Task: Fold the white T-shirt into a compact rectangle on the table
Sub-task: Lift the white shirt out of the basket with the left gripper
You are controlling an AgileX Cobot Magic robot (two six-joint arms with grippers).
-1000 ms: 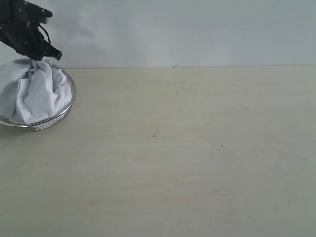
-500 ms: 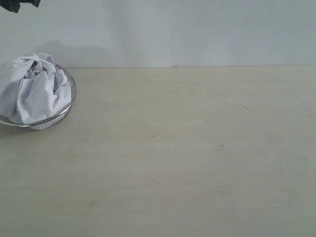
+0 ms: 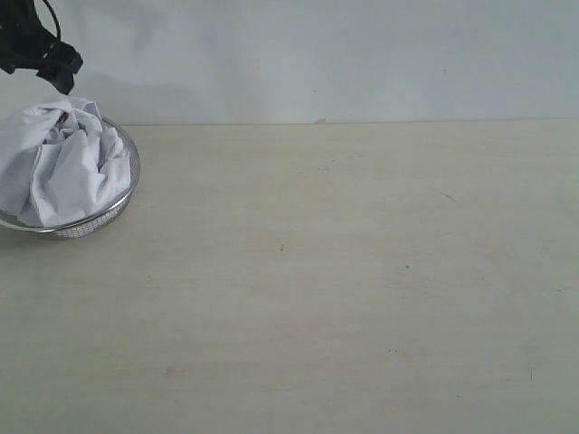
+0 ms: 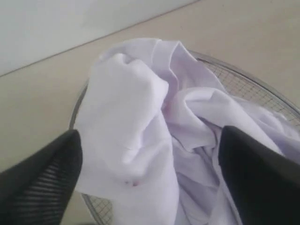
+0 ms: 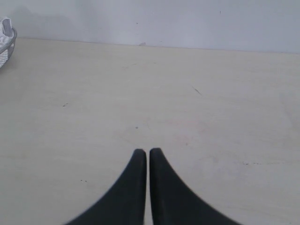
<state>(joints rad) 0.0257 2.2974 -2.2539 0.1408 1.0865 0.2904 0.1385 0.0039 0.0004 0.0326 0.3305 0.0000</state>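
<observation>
The white T-shirt (image 3: 68, 163) lies crumpled in a heap inside a round wire-mesh basket (image 3: 125, 194) at the table's (image 3: 344, 271) far left. My left gripper (image 3: 65, 83) hovers just above the heap's top, apart from it. In the left wrist view the left gripper (image 4: 150, 133) is open, its black fingers (image 4: 51, 173) wide on either side of the bunched T-shirt (image 4: 136, 108), touching no cloth. My right gripper (image 5: 148, 152) is shut on nothing, high over bare table (image 5: 197, 93); the exterior view does not show it.
The basket's mesh rim (image 4: 243, 82) rings the cloth. A pale wall stands behind the table's far edge. The wood-grain tabletop stretches right of the basket, with a few small dark specks (image 3: 282, 247).
The left gripper, shut at the heap's top a second ago, rose almost out of the exterior view, then came back down above the shirt with its jaws open. The right gripper is unchanged.
</observation>
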